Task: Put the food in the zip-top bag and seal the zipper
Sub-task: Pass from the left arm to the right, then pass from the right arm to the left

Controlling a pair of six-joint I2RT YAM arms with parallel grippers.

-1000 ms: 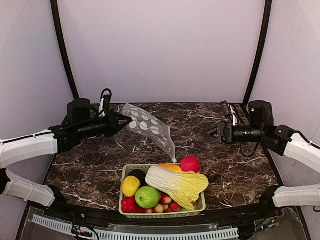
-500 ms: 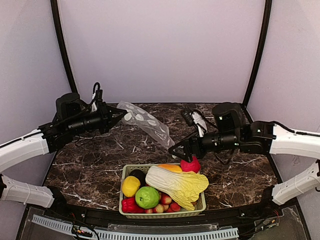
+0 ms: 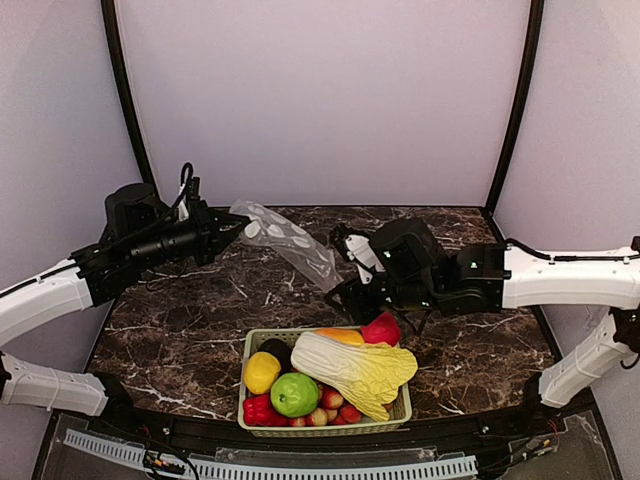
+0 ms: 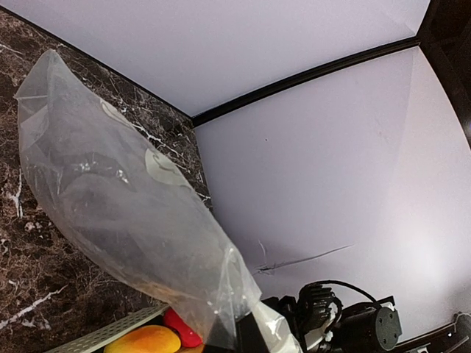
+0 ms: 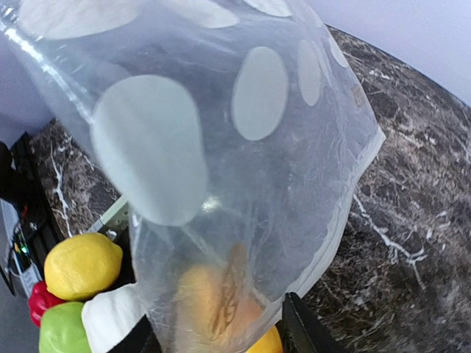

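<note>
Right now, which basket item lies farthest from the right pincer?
The red pepper, in the basket's near left corner beside the apple; the right pincer is at the bag beyond the far edge.

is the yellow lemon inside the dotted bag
No, the lemon lies in the green basket beside the green apple, well apart from the bag.

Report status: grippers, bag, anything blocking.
Left gripper shut on zip-top bag, held aloft. Right gripper open astride bag's lower edge. Food in basket. Nothing blocking.
</note>
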